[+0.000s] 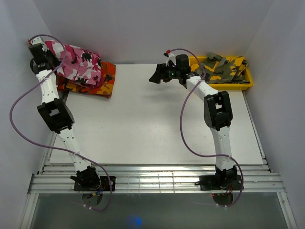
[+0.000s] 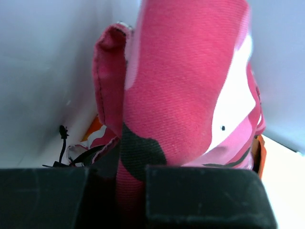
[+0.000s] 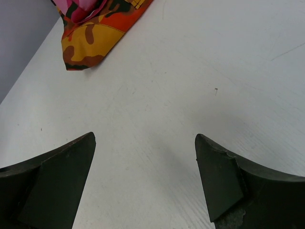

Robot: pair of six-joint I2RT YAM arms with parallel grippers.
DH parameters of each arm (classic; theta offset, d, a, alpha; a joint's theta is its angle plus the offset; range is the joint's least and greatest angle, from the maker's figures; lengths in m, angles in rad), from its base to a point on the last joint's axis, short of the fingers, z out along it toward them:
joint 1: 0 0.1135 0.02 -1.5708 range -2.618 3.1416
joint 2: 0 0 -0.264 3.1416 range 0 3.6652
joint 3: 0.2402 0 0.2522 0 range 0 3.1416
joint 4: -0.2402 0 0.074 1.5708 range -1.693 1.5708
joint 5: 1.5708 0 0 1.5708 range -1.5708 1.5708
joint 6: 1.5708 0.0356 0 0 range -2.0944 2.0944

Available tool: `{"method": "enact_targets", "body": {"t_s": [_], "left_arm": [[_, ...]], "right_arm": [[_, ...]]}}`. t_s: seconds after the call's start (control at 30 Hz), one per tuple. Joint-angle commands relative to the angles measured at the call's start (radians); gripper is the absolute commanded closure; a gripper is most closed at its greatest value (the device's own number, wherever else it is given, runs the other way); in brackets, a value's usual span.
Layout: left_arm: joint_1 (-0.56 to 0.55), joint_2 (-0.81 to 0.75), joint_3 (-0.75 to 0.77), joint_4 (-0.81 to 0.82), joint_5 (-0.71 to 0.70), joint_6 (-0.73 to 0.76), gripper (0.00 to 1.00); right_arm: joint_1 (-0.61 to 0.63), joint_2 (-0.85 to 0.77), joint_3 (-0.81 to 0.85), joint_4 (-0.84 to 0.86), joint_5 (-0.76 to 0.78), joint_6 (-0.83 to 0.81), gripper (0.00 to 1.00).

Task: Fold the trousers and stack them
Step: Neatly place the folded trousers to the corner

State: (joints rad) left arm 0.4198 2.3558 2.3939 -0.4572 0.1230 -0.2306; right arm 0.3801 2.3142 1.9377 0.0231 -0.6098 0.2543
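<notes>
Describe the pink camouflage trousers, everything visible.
The trousers are woven cloth printed in pink, magenta, white and black patches. They lie folded in a bundle on top of the orange trousers at the far left corner of the table. The left gripper is shut on a fold, holding one edge raised beside the wall.
</notes>
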Motion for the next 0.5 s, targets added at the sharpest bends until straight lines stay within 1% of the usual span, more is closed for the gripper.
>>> {"method": "enact_targets", "body": {"t_s": [0.0, 0.03, 0.07, 0.13, 0.2, 0.23, 0.27, 0.33, 0.4, 0.47], "left_arm": [[-0.021, 0.042, -0.004, 0.149, 0.062, 0.068, 1.0], [-0.021, 0.055, -0.012, 0.158, 0.119, 0.079, 1.0], [-0.021, 0.086, -0.006, 0.161, 0.142, 0.091, 1.0], [-0.026, 0.103, -0.004, 0.158, 0.159, 0.103, 1.0], [-0.03, 0.085, -0.024, 0.158, 0.171, 0.106, 1.0], [-0.033, 0.067, -0.044, 0.167, 0.178, 0.106, 1.0], [-0.038, 0.013, -0.086, 0.189, 0.184, 0.099, 1.0], [-0.059, -0.042, -0.099, 0.192, 0.199, 0.097, 1.0], [-0.105, -0.116, -0.057, 0.163, 0.199, 0.096, 1.0], [-0.15, -0.168, -0.029, 0.118, 0.196, 0.093, 1.0]], "right_arm": [[0.005, -0.018, -0.009, -0.002, -0.022, -0.015, 0.1], [0.005, -0.019, -0.022, -0.002, -0.021, -0.023, 0.1], [0.005, -0.021, -0.025, -0.003, -0.021, -0.026, 0.1], [0.005, -0.021, -0.031, -0.009, -0.021, -0.03, 0.1], [0.005, -0.022, -0.032, -0.015, -0.027, -0.032, 0.1], [0.005, -0.024, -0.037, -0.017, -0.028, -0.032, 0.1], [0.006, -0.029, -0.04, -0.018, -0.03, -0.033, 0.1], [0.006, -0.039, -0.049, -0.022, -0.031, -0.036, 0.1], [0.005, -0.059, -0.062, -0.022, -0.033, -0.05, 0.1], [-0.001, -0.082, -0.075, -0.06, -0.033, -0.059, 0.1]]}}
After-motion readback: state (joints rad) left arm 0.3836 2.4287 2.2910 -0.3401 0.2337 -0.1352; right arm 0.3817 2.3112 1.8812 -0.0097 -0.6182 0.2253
